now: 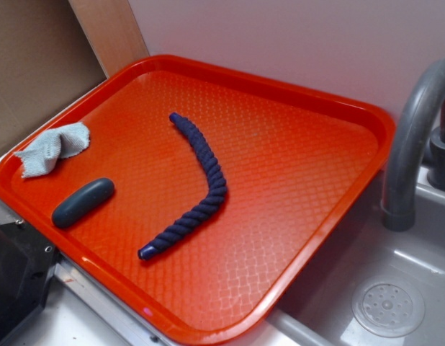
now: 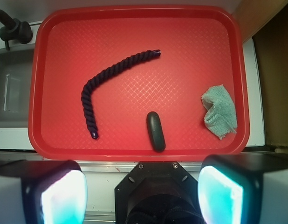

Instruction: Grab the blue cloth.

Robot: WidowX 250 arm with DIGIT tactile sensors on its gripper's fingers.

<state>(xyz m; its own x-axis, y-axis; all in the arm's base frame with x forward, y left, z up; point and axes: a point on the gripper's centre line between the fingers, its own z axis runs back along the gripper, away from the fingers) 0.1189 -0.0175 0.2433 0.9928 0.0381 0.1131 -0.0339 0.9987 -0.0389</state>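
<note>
On the red tray (image 2: 134, 14), reading from left to right in my wrist view, lie the navy rope (image 2: 106, 79), the dark oval bar (image 2: 155, 131) and the blue cloth (image 2: 219, 112), each well apart, presumably spread out so I must pick the right one. My gripper (image 2: 143, 186) hangs off the tray's near edge with jaws spread wide and empty; the cloth sits crumpled by the right rim, straight ahead of my right finger (image 2: 242, 196)

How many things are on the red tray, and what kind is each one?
Cloth: 1, the blue cloth
Rope: 1, the dark navy rope
Oval bar: 1, the dark grey bar
Total: 3 on the red tray
</note>
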